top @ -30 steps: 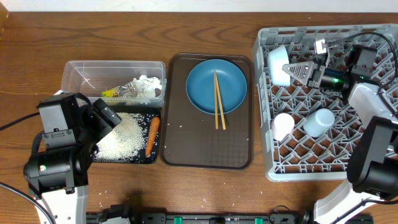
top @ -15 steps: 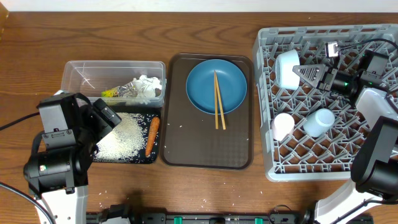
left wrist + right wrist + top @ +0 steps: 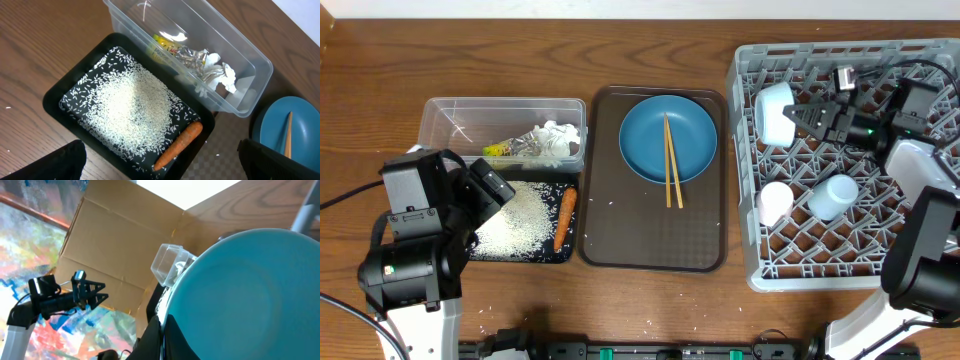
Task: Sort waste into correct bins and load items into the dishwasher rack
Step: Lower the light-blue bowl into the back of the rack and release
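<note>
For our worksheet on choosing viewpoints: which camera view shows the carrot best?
The left wrist view: the carrot fills more of the picture, whole, in the black tray beside rice. Overhead shows the carrot small; right wrist shows none.

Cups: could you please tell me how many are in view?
2. A white cup lies in the grey rack, near its left edge, and a light blue cup lies just right of it. The right arm hides part of the rack.
</note>
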### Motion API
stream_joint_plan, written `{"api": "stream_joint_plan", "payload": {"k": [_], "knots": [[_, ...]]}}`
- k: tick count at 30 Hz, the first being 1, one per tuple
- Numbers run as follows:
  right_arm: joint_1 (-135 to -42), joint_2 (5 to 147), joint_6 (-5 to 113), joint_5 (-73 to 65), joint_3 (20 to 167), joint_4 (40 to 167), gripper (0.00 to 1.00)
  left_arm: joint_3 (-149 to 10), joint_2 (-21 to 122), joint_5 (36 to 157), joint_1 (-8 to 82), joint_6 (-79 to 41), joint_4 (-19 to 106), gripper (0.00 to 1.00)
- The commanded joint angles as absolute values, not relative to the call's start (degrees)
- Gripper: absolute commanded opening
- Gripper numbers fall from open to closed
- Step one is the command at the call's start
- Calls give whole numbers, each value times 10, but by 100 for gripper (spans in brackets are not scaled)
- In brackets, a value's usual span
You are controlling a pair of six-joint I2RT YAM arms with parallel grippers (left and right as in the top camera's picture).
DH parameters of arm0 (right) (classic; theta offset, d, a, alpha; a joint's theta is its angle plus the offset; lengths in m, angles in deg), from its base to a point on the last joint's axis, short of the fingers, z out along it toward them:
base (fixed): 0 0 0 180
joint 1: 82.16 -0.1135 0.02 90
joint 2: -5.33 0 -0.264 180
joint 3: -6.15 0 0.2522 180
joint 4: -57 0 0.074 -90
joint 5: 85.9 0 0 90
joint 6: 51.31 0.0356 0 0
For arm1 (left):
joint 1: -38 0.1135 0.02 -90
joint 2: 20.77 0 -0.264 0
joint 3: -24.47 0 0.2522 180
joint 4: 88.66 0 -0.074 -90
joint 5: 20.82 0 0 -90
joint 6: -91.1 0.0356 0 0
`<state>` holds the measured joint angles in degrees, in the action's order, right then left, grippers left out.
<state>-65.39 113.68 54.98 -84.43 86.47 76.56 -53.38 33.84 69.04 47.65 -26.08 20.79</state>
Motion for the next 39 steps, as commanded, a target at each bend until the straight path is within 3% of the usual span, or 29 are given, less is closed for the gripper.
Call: {"api": "stream_joint_plan", "payload": {"k": [1,9,17,30,34,37,39], "knots": [[-673,1142,602,-852,859,743,1,-536,338,690,480,-262,206,99],[-678,1142,621,-852,858,711,1,-536,338,690,480,-262,206,99],[-676,1142,521,-844,857,793,1,-536,338,690,480,-262,206,99],[-586,1142,508,-824,857,816,1,-536,338,690,480,-262,206,100],[-568,1142,508,-803,857,822,11,-536,338,690,480,-262,206,99],[-563,1142,508,-786,857,824,31,-536,338,690,480,-262,206,99],[-563,1142,508,-780,857,823,33,-536,338,690,480,-262,206,99]]}}
